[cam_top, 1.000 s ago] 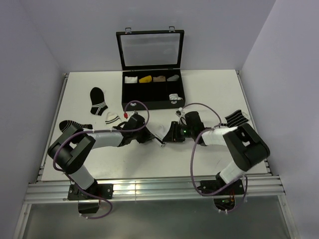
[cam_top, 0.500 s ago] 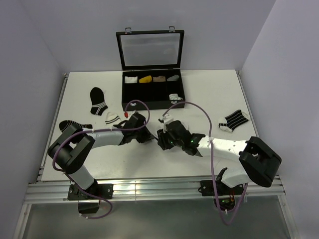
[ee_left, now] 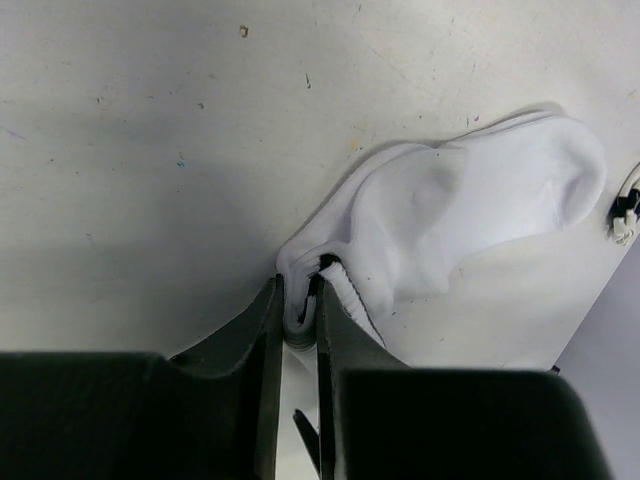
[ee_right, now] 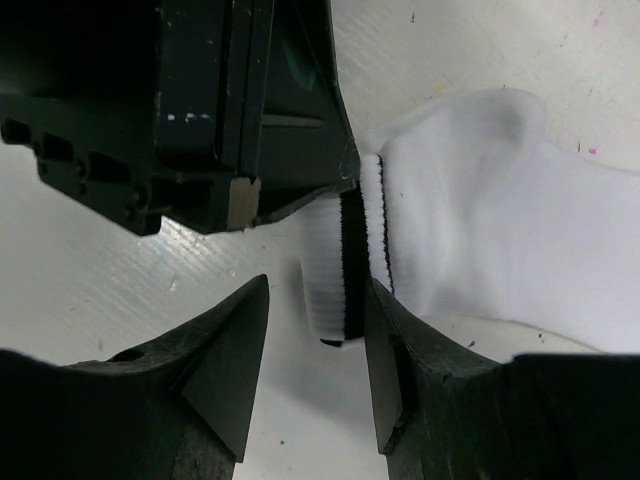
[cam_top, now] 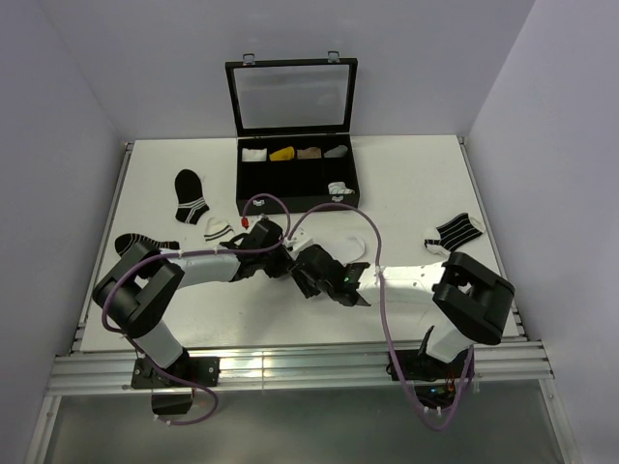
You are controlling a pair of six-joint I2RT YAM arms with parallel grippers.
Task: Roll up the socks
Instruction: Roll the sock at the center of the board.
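— Where is the plain white sock (ee_left: pixel 450 215)?
— Flat on the table (ee_left: pixel 150 130), its foot stretching away ahead of the left gripper (ee_left: pixel 298 300). Its black-banded cuff (ee_right: pixel 345 265) is bunched up right at that gripper's tips.
— So the left one holds it?
— Yes. Its jaws are pressed together on the cuff, with only folded fabric between them.
— And the right gripper (ee_right: pixel 310 340)?
— It faces the left one from close by, jaws spread. The free edge of the cuff stands in the gap, close against one finger (ee_right: pixel 395 360) and apart from the other. Whether it touches that finger, I can't tell.
— The second sock?
— The striped sock (cam_top: pixel 455 230) lies flat, well off to the right of the right gripper.
— What else is around?
— A black box (cam_top: pixel 290 201) stands beyond both grippers, lid up, with small bundles (cam_top: pixel 281 153) in its compartments. A cream sock (cam_top: pixel 217 229) lies to the left of the left gripper, beyond its arm. A black sock (cam_top: pixel 191 198) with white stripes lies farther out on that side.
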